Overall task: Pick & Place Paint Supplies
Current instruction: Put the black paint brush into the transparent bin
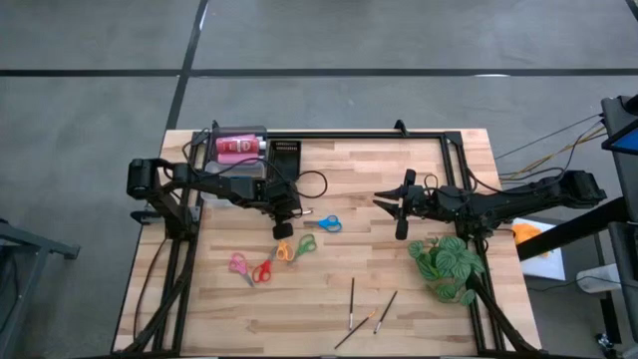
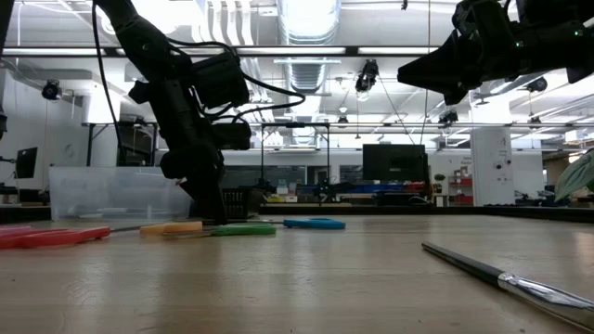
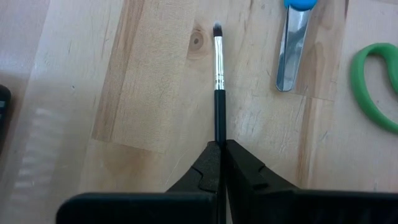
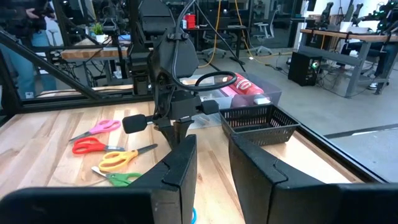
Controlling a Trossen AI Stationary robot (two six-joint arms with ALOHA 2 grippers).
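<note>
A thin black-handled brush [image 3: 218,81] lies on the wood with my left gripper [image 3: 221,155] shut on it, left of the table's middle [image 1: 283,229]. Blue scissors [image 1: 324,222] lie just right of that gripper. Green [image 1: 303,243], orange [image 1: 284,251], red [image 1: 262,271] and pink scissors [image 1: 239,264] lie nearer the front. More brushes [image 1: 351,299] lie near the front edge. Pink paint bottles [image 1: 237,147] sit in the clear tub. My right gripper [image 4: 211,168] hangs open above the table's right half [image 1: 400,214], holding nothing. My left gripper pinches the brush's black handle [image 3: 219,127] between its two fingers, which slant steeply down from above. The brush runs straight on past the fingertips, its bristle end [image 3: 217,30] pointing away and lying close over the boards. The fingers hide the handle's other end.
The clear tub [image 1: 214,140] and a black tray [image 1: 286,155] stand at the far left. A green leafy plant [image 1: 449,264] sits at the right, under the right arm. Bare wood lies between the scissors and the plant.
</note>
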